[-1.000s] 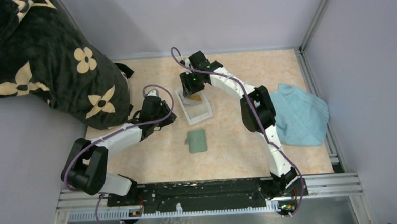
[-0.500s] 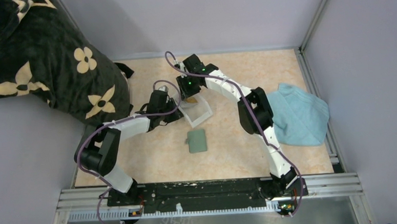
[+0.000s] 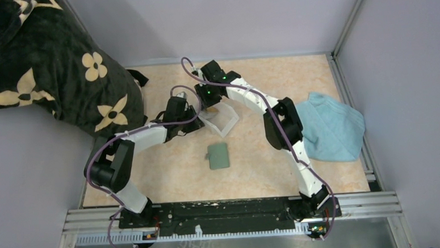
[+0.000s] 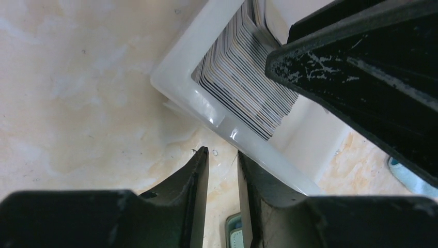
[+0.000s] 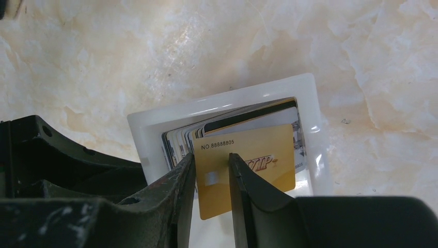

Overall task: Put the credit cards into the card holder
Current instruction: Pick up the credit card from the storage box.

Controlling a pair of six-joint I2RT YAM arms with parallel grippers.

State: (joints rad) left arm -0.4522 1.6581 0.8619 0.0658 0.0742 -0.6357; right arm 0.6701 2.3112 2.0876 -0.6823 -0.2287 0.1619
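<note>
The credit cards [image 4: 243, 88] stand packed on edge in a white tray [image 3: 226, 121]. A gold card [image 5: 258, 150] leans at the front of the stack, its face showing. My right gripper [image 5: 212, 156] is over the tray [image 5: 217, 103], open by a narrow gap; the gold card shows across that gap beyond the fingertips. My left gripper [image 4: 222, 152] is narrowly open at the tray's outer corner [image 4: 181, 82]. One finger touches the wall and table and an edge of the card holder show between its fingers. The grey-green card holder [image 3: 218, 156] lies folded on the table nearer the arms, apart from both grippers [image 3: 193, 115] [image 3: 208, 102].
A light blue towel [image 3: 331, 126] lies at the right edge. A big black bag with cream flowers [image 3: 50, 70] fills the far left corner. Grey walls and a metal rail close the table in.
My left arm has swung right to the tray's left corner. The tray has turned and shifted. My right gripper has moved a little left over the cards and its jaws have narrowed.
</note>
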